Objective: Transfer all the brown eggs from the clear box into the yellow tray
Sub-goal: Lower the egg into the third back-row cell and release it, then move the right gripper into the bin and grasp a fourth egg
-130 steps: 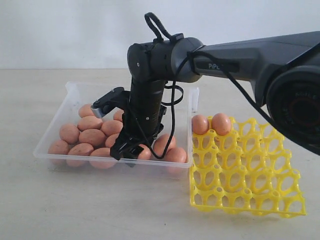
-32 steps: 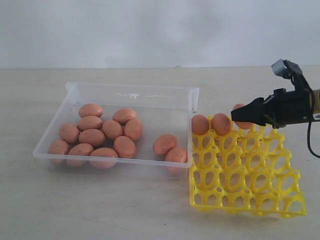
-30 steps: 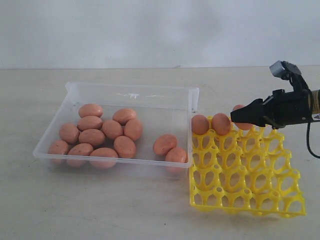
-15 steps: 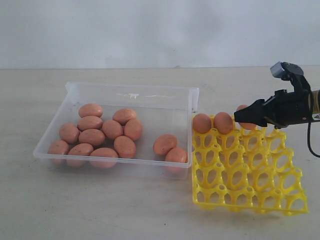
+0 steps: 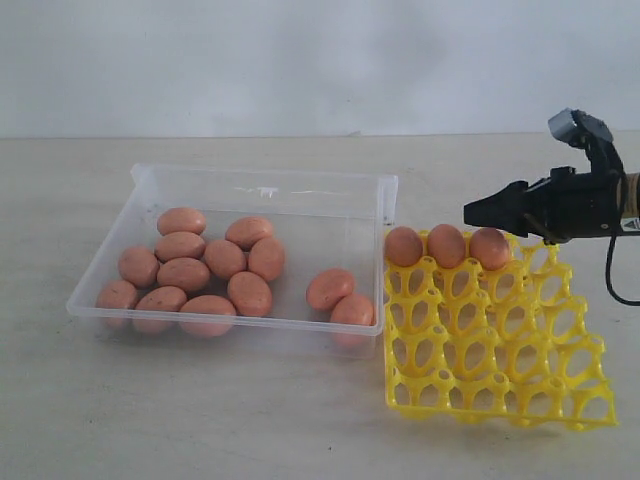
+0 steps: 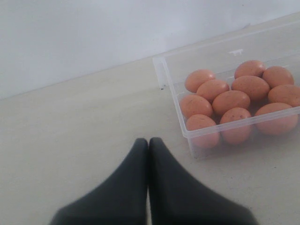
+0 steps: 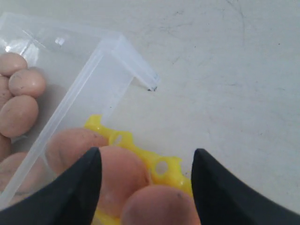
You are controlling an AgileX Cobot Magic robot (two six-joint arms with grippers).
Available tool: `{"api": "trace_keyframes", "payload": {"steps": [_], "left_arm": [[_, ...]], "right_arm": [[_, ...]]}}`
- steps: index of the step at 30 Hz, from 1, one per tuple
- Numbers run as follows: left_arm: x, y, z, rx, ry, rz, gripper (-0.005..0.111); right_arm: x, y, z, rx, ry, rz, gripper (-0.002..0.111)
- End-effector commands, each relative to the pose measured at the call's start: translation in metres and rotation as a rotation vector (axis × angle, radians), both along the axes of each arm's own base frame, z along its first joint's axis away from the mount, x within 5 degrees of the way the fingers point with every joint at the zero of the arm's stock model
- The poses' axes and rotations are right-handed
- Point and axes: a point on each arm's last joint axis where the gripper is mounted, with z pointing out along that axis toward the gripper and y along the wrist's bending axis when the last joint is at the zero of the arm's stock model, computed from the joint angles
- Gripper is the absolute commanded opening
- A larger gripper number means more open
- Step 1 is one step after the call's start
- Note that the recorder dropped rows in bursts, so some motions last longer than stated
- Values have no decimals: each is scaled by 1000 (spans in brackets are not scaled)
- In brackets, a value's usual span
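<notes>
Since a moment ago the orange-brown speckled egg (image 5: 489,248) has left the right gripper (image 5: 478,213) and sits third in the far row of the yellow plastic lattice tray (image 5: 500,414). That claw hangs released above it; rise straight before swinging over the flared wall of the clear plastic box (image 5: 225,322), where thirteen eggs (image 5: 184,274) wait. Beside the box the left gripper (image 6: 149,145) lies clenched, empty.

The left gripper (image 6: 148,141), jaws pressed together, hangs beside the clear box (image 6: 169,85) holding brown eggs (image 6: 229,101).
</notes>
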Motion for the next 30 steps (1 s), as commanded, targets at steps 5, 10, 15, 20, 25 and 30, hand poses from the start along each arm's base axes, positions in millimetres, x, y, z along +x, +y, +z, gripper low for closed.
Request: {"api": "trace_keyframes", "payload": {"steps": [5,10,15,20,25,30], "left_arm": [[0,0,1,-8,-9,-5,-4],[0,0,1,-8,-9,-5,-4],[0,0,1,-8,-9,-5,-4],[0,0,1,-8,-9,-5,-4],[0,0,1,-8,-9,-5,-4],[0,0,1,-8,-9,-5,-4]], "right_arm": [[-2,7,81,215,-265,-53,55],[-35,60,137,218,-404,201,2],[-71,130,138,-57,-443,481,0],[-92,184,139,-405,-558,395,0],[-90,204,152,-669,-661,-31,0],[-48,218,129,-1042,-12,183,0]]}}
